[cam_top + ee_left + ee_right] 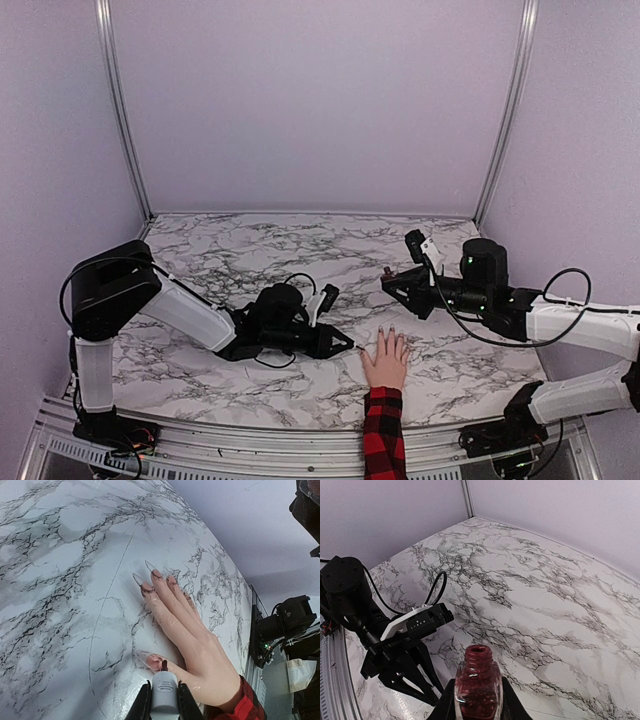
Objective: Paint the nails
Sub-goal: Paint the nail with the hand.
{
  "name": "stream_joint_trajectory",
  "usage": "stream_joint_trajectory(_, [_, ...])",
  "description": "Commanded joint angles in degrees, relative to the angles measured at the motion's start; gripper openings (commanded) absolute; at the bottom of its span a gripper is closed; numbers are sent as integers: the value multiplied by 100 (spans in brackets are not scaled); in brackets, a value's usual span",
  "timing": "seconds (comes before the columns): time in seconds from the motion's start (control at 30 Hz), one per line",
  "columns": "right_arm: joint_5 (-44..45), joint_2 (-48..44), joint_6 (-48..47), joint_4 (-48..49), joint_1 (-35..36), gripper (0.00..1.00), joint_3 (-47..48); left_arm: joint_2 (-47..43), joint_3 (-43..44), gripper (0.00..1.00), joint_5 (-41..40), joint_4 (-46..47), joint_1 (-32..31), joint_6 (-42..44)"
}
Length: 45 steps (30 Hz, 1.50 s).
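My left gripper (164, 689) is clamped on the brush cap (164, 700), bristles at the thumb nail (146, 657) of the hand (200, 645); the other nails (155, 573) fan out beyond. Right gripper (479, 707), past that hand, grips the open polish bottle (479, 692).

1. From overhead, the nails (389, 331) are shown too small for their colour to be judged
2. The plaid sleeve (383, 445) is cut off by the bottom edge
3. The brush cap (165, 695) and the bottle (479, 692) are cropped at the base in the wrist views
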Motion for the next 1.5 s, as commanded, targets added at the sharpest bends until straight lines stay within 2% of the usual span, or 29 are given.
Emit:
stream_joint_trajectory(0.0, [-41,-27,-32,189,-35,0,53,114,156,0,67,-8,-3,2])
stream_joint_trajectory(1.47, [-22,-3,-28,188,-36,0,53,279,318,0,-255,-354,77,-32])
